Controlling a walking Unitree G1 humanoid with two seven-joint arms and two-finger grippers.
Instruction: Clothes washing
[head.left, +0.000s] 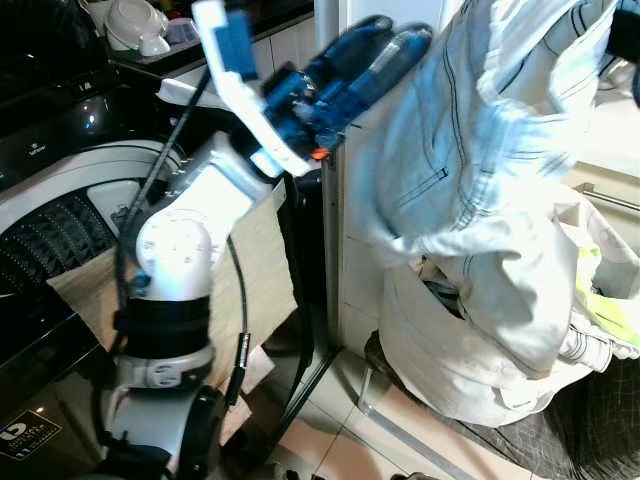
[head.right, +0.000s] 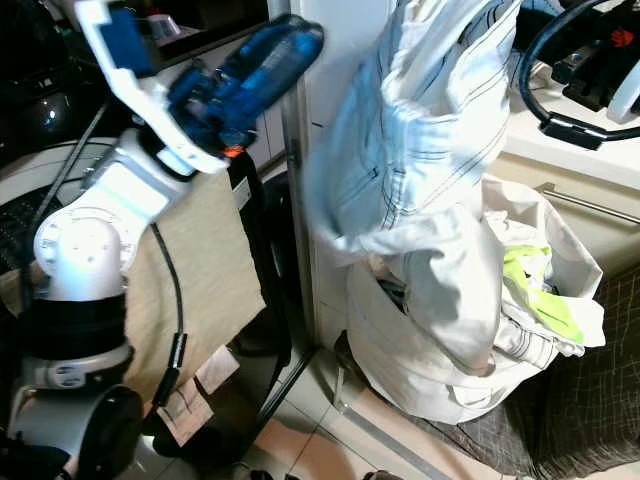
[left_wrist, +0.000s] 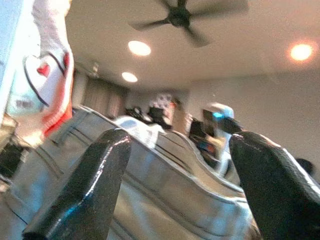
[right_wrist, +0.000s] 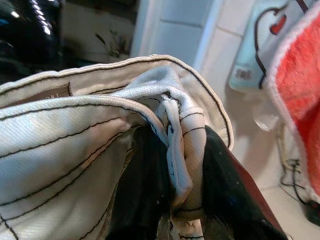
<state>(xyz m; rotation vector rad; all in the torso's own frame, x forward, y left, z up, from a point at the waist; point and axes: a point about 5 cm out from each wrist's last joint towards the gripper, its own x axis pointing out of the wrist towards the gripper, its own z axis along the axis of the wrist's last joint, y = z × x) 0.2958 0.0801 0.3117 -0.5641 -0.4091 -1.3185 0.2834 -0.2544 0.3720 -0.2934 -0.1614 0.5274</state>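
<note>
Nearest the head camera the left arm is bent up in front of the washing machine (head.left: 40, 215), and its left gripper (head.left: 375, 55) reaches toward the hanging cloth with its two black fingers (left_wrist: 85, 200) spread wide and nothing between them; beside it the white trousers (head.right: 440, 180) hang in a long fold, lifted high, with the lower legs still trailing into the laundry basket (head.right: 450, 400) on the dark-covered seat; the right gripper (right_wrist: 170, 200) is clamped on a bunched ridge of the waistband, a thin pinch of doubled fabric between the pads; further back a yellow-green garment (head.right: 535, 295) lies in the basket against the trouser cloth, and a red and white towel (right_wrist: 300, 90) hangs on the tiled wall behind. The likely trouble is the grip: so narrow a pinch could let the heavy cloth slide out as the arm swings toward the drum; the trailing legs could snag the basket rim or drag the other garment out onto the floor; the left gripper, if it closes too early, may catch only a loose fold; the cabinet edge (head.left: 335, 250) between basket and machine could also catch the cloth in passing.
</note>
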